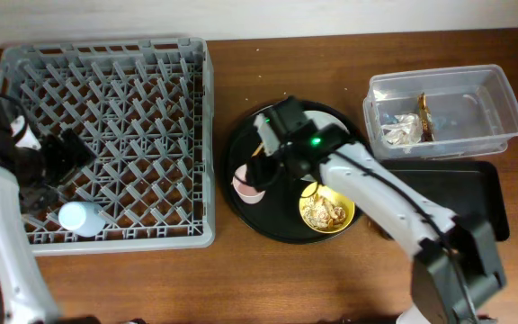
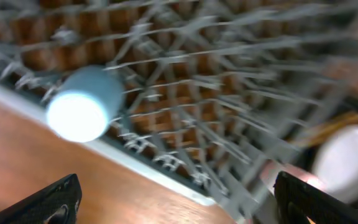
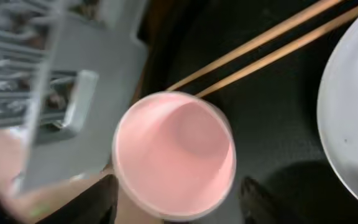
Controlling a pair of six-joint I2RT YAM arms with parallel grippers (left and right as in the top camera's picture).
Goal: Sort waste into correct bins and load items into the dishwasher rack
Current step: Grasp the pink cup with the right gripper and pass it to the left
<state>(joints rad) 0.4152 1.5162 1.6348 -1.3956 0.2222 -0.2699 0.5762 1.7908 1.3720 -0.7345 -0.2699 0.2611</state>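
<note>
Right gripper (image 3: 182, 200), jaws spread, straddles the pink cup (image 3: 174, 155) just ahead of it. It should close squarely across the rim (chopsticks (image 3: 260, 37) lie just beyond), then lift straight up.

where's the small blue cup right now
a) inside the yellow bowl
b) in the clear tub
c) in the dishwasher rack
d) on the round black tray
c: the small blue cup sits among the pegs inside the grey dishwasher rack, near one corner, well apart from the tray, tub and bowl.
</note>
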